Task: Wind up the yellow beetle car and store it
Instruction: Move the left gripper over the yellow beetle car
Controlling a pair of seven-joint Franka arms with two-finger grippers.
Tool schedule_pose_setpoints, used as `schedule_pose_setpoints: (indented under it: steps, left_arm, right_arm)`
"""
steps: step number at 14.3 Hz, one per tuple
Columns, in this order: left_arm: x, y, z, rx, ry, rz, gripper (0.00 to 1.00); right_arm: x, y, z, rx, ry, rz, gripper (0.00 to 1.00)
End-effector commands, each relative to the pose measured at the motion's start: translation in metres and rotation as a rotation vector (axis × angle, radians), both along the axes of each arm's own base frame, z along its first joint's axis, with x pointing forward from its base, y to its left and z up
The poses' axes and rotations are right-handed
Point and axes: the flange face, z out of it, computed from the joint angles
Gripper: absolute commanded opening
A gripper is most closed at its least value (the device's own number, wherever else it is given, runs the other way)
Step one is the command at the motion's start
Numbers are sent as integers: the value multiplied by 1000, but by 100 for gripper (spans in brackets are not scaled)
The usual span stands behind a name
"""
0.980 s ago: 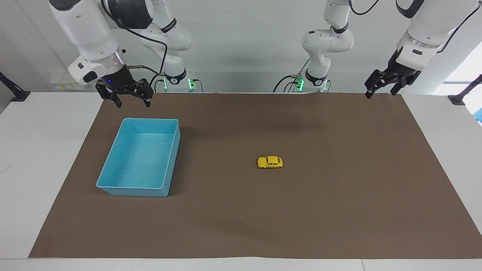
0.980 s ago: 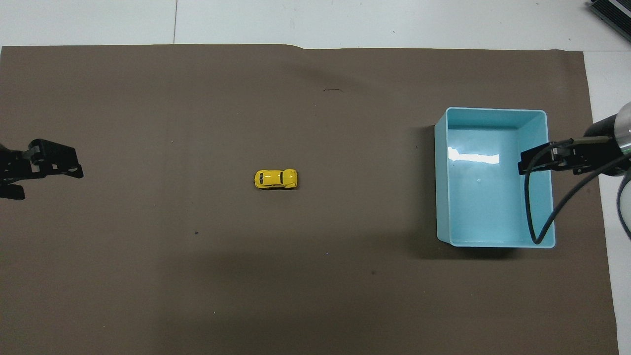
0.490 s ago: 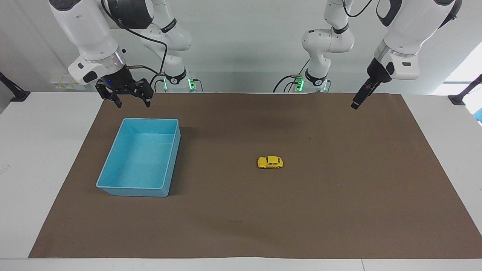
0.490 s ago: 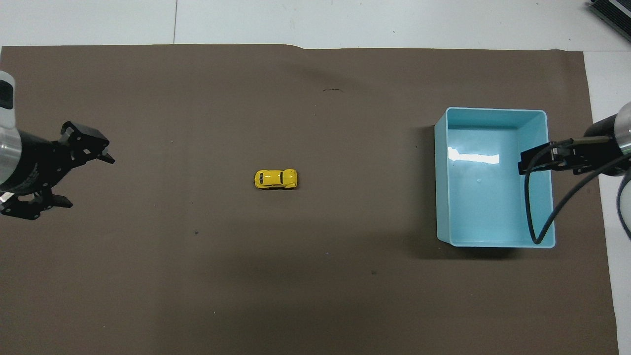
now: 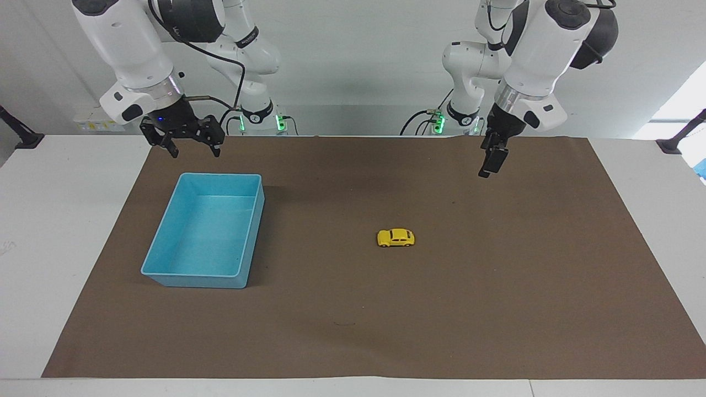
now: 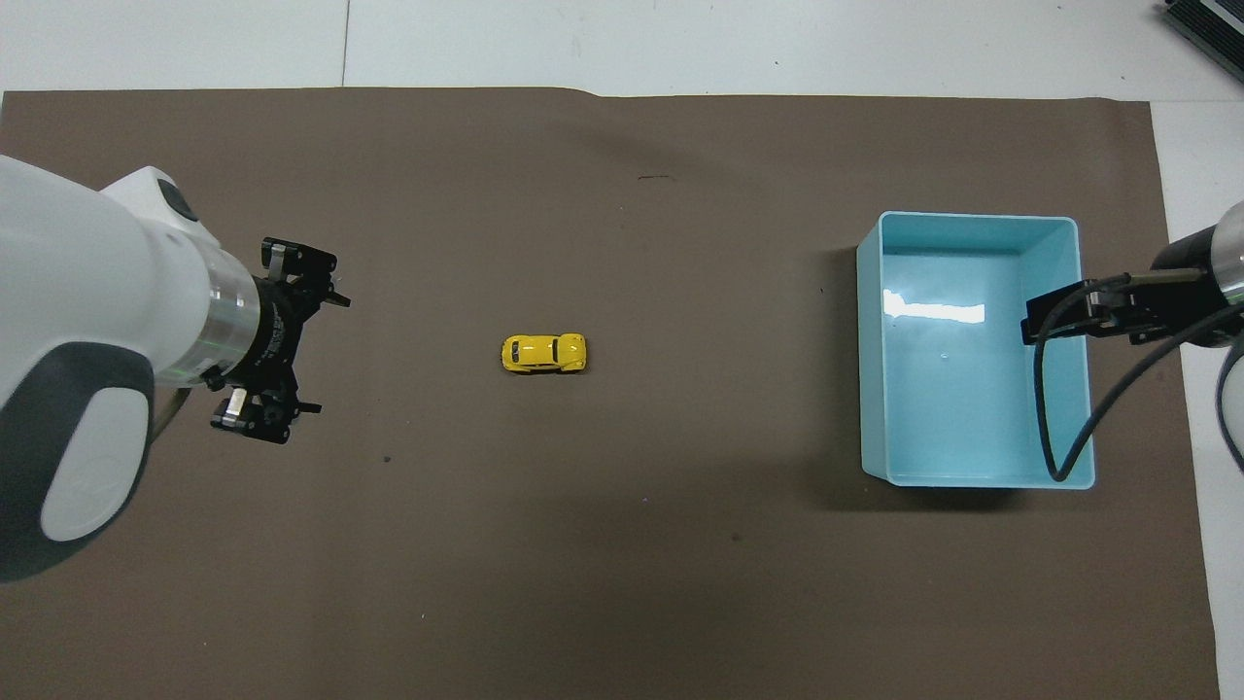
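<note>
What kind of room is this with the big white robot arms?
Probably a robot lab or test room. Two white arms are bolted at a plain white table covered by a brown paper mat, with only a yellow beetle car and a blue bin set out, like a practice setup.

One camera hangs high across the desk and faces the robots, whose bases stand at 12 o'clock in its picture; it takes in the whole brown mat. The other sits high above the robots' end, looking forward and steeply down, nearer in. Both share the mat, the blue bin and the yellow beetle car, seen half a turn apart.
</note>
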Motion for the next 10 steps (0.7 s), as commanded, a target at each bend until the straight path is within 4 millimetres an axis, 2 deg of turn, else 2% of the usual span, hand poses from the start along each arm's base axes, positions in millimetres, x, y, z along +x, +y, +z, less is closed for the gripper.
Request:
schedule_pose_setpoints:
  steps: [1,5,6,10]
  left_arm:
    - [3,-27,-19,-22,-1,149,100]
    - [1,-67,-50,-15,31,304,100]
    - [-1,-69,-61,-4,48,336,100]
    - [-21,-108,-118,19,75,419,100]
  right_arm:
    - [2,-4,0,8,-10,11,100]
    - [2,-4,0,8,-10,11,100]
    - [2,-4,0,8,-10,11,100]
    - [2,-4,0,8,-10,11,100]
